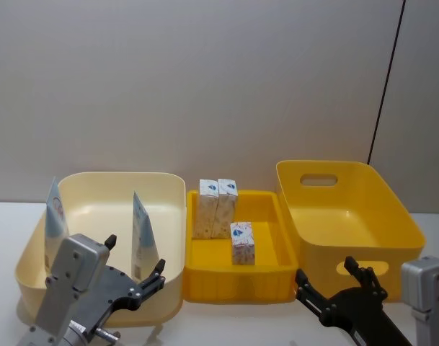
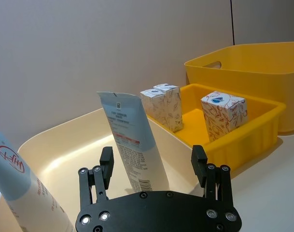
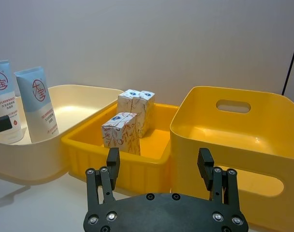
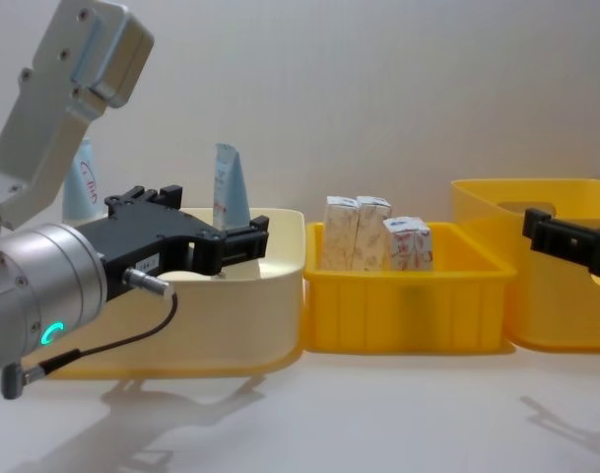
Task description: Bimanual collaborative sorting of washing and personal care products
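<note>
Holding the left gripper released, fingers spread wide and grasping nothing, at the near wall of the cream bin, about level with its rim. Facing the nearer squeeze tube dead ahead: standing inside that bin just beyond the fingertips, lined up between them, not touching either. Showing its long axis nearly upright, flat crimped end up, leaning a little, broad printed face turned toward the gripper. Judging from that, calling only for a short reach forward over the rim and a close across the tube's width. Leaving the second squeeze tube off to the outer side of the same gripper, also upright, by the bin's far-left wall.

Holding the right gripper released as well, fingers apart, low over the bench, before the seam between the yellow tray and the deep yellow bin. Finding the lone patterned carton ahead of it and toward the robot's left, upright in the tray, with the pair of cartons farther beyond, touching side by side. Reading the left arm as nearer both tubes, the right arm as nearer the cartons.
</note>
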`<state>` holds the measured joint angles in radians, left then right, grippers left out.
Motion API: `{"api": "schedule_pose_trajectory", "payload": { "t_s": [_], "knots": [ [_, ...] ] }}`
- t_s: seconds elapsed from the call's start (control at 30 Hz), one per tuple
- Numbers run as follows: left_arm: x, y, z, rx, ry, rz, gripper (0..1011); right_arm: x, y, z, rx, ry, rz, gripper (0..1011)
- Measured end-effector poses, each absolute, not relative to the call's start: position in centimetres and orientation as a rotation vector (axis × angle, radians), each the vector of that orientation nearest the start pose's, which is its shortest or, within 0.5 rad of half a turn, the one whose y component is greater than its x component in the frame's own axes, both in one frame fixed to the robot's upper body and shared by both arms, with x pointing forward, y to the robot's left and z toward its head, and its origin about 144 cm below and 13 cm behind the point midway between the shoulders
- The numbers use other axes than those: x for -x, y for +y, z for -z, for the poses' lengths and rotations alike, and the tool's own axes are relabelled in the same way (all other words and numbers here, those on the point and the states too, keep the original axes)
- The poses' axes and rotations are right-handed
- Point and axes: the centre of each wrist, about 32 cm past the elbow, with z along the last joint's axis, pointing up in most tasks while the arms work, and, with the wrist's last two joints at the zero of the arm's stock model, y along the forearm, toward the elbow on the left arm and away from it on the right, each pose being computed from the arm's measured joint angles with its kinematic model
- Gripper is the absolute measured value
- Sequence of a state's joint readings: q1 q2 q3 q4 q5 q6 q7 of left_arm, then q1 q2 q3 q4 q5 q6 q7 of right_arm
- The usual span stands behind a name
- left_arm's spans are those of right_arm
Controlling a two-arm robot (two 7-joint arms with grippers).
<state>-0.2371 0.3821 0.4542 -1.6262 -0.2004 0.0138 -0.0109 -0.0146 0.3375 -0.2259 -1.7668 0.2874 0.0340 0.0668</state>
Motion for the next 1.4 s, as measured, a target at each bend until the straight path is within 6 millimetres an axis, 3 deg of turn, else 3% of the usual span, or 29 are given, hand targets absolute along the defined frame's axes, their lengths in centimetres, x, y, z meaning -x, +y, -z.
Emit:
{"api": "schedule_pose_trajectory", "payload": {
  "t_s": [1.4],
  "knots": [
    [-49.20, 19.84, -120.44, -0.061, -0.268, -1.124, 1003, -44.33, -23.71, -118.87, -0.026, -0.075, 1.229, 1001]
  ]
}}
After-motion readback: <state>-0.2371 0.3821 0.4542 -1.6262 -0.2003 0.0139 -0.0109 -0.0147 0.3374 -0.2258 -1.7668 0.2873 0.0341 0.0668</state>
